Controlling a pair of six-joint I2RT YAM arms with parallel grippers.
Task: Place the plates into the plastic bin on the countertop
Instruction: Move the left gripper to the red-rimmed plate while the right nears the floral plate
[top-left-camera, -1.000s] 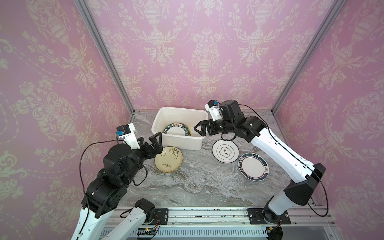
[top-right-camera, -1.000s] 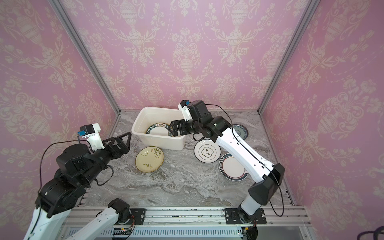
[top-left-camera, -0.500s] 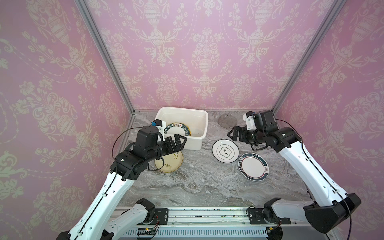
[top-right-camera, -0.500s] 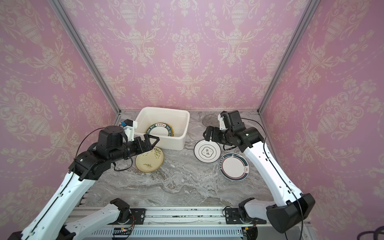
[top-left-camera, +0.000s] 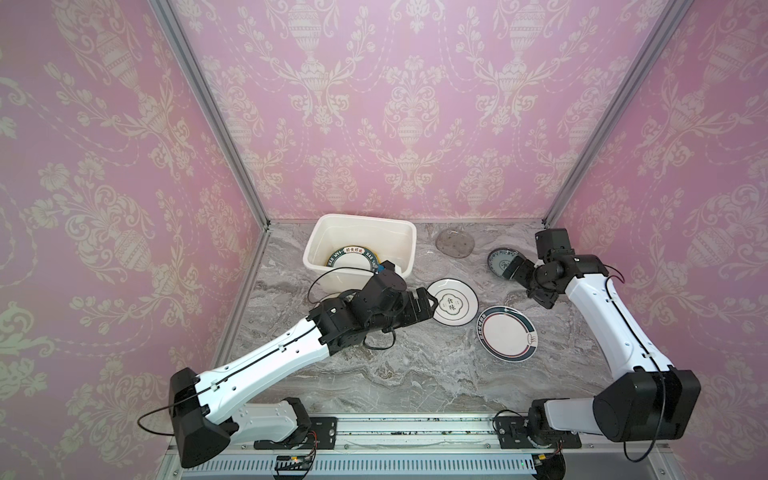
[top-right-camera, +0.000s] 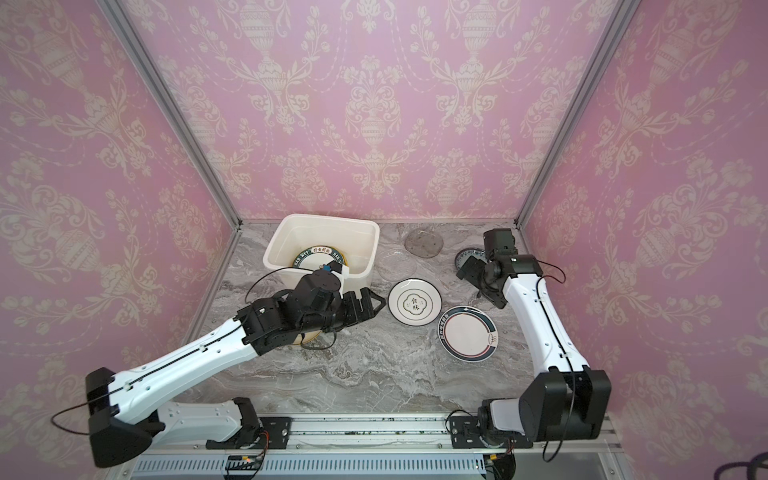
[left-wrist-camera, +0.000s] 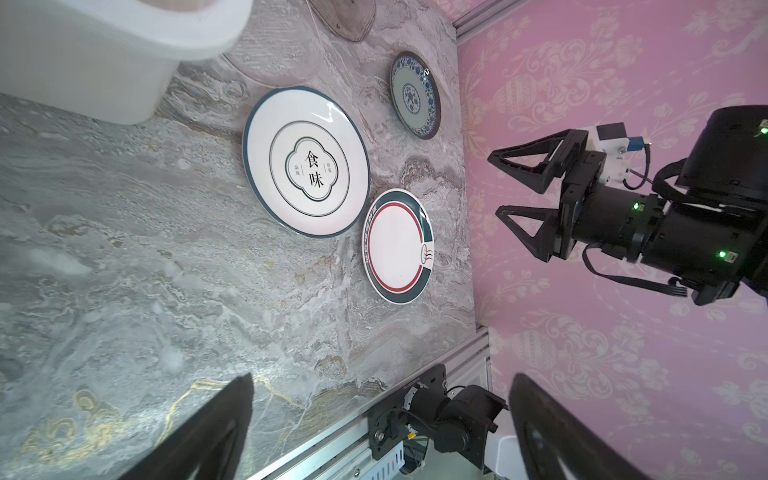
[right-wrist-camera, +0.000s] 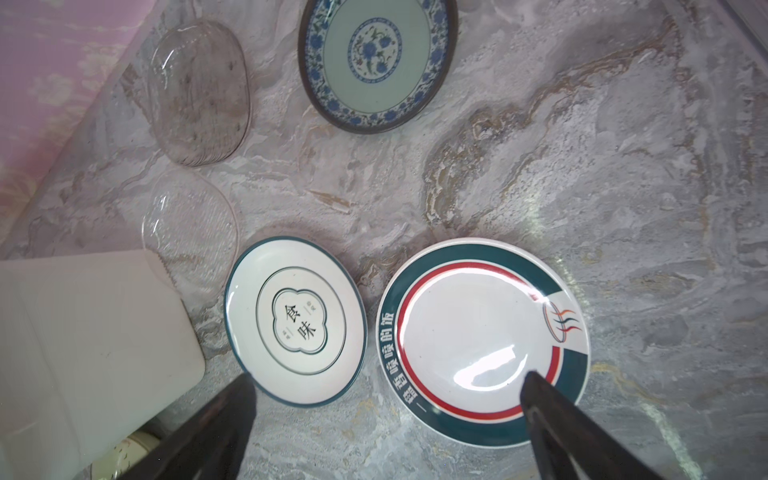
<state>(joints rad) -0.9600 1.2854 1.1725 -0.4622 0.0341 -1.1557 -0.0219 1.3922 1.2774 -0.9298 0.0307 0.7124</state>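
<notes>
The plastic bin (top-left-camera: 365, 217) stands at the back left of the countertop (top-left-camera: 415, 374) with a lettered-rim plate (top-left-camera: 351, 261) inside. My left gripper (top-left-camera: 428, 305) hangs open and empty beside the white dark-rimmed plate (top-left-camera: 453, 307), apart from it. My left arm hides most of the cream plate (top-right-camera: 307, 337). My right gripper (top-left-camera: 513, 270) is open and empty high in front of the blue-patterned plate (top-left-camera: 498, 261). A teal-and-red rimmed plate (top-left-camera: 507, 332) lies near it. In the right wrist view the open fingers (right-wrist-camera: 552, 415) frame both white plates.
A smoky glass plate (top-left-camera: 455, 243) lies by the back wall and a clear glass plate (top-right-camera: 395, 264) next to the bin. Pink patterned walls close three sides. An aluminium rail (top-left-camera: 415, 428) with the arm bases runs along the front edge.
My left arm swung from the left side to the middle, over the cream plate. My right arm drew back from the bin to the back right. Both grippers stayed open.
</notes>
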